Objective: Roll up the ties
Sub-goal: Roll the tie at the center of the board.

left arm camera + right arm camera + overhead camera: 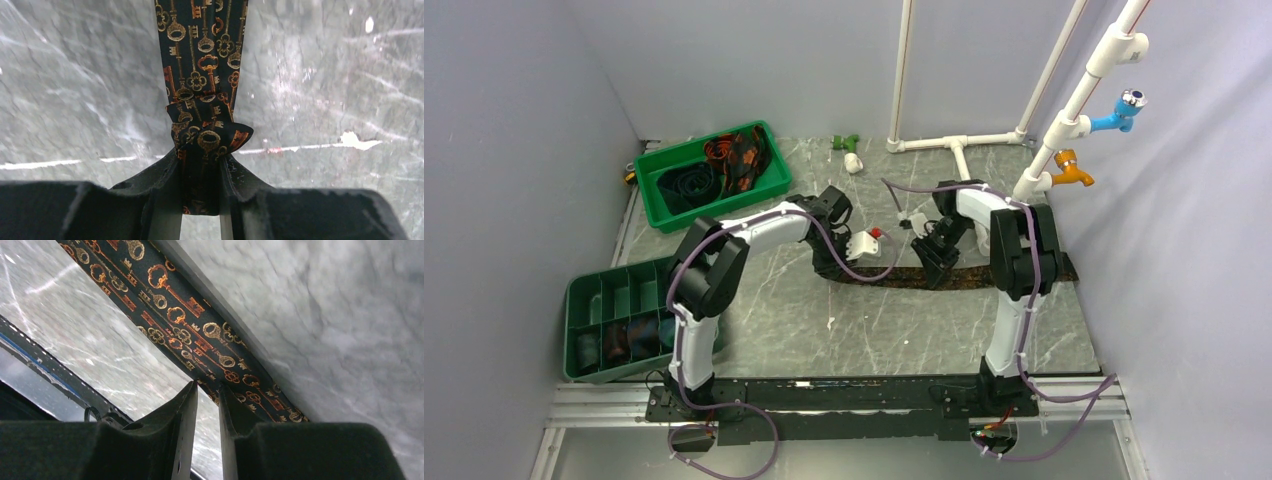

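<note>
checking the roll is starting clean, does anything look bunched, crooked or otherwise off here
Yes. The end of the key-print tie is crumpled into a lopsided wad between the jaws of the left gripper, flaring to one side instead of forming a flat, even roll. The rest lies straight across the table.

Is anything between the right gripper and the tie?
Nothing visible. The right gripper hangs right at the tie; the left gripper clamps its folded end farther along.
</note>
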Motion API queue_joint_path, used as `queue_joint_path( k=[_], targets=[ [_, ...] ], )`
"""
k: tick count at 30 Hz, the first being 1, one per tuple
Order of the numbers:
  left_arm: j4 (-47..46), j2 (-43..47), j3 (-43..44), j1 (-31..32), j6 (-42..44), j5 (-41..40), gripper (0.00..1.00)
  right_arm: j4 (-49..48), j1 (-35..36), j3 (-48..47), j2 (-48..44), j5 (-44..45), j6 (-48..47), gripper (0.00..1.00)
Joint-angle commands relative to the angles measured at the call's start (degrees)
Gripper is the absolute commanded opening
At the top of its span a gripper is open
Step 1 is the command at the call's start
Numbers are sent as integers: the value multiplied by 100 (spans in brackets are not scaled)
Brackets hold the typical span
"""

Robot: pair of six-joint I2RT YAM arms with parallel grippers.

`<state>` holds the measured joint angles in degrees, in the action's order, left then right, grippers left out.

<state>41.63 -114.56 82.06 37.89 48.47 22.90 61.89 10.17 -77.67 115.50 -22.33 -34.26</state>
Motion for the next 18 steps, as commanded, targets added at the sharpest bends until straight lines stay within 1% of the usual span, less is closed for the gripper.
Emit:
queue_joint_path(
  k=[1, 7, 10, 13, 16, 17, 18],
  targets=[
    [88, -257, 491, 204, -295, 147, 31, -585, -327, 381, 97, 992, -477, 25],
    [-26, -619, 800, 429, -595, 232, 30, -622, -589, 482, -83, 1205, -881, 25],
    [-299, -566, 638, 430, -703, 298, 30, -370, -609, 357, -308, 896, -1048, 29],
    [-516, -374, 318, 432, -699, 273, 30, -66, -581, 133, -506, 315, -1128, 39],
    [-506, -231, 63, 430, -741, 260, 29, 126, -562, -65, -652, -206, -1176, 48],
    [-511, -182, -23, 432, -768, 252, 29, 134, -557, -62, -731, -343, -1231, 54],
    [-536, -129, -120, 430, -808, 250, 29, 68, -545, -27, -790, -408, -1236, 63]
  ],
)
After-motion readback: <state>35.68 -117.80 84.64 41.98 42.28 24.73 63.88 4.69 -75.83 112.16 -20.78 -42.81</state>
